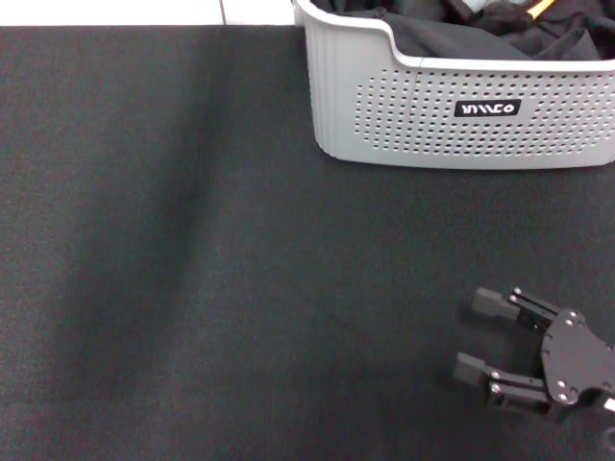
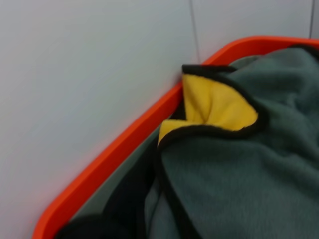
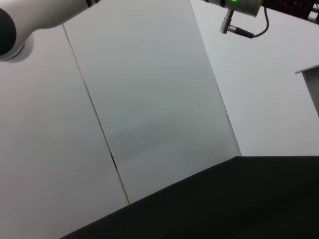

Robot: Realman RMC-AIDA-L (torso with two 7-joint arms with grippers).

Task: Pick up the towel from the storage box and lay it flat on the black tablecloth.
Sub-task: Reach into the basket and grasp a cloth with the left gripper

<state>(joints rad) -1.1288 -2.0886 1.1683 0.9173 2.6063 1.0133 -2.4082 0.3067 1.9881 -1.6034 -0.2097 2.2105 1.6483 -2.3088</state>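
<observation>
The light grey storage box (image 1: 413,115) stands at the far right on the black tablecloth (image 1: 192,288). It holds black garments (image 1: 452,38). A grey-teal fold with an orange edge (image 1: 524,12) peeks out at its back. In the left wrist view a grey-teal towel (image 2: 239,179) with a yellow-orange underside (image 2: 214,104) and black border lies bunched inside an orange rim (image 2: 119,149). My right gripper (image 1: 478,336) is open and empty, low over the cloth at the near right, well short of the box. My left gripper is out of view.
A white panelled wall (image 3: 149,99) lies behind the table, beyond the tablecloth edge (image 3: 224,209). White arm parts (image 3: 30,20) show at the top of the right wrist view. The box bears a black label (image 1: 488,108).
</observation>
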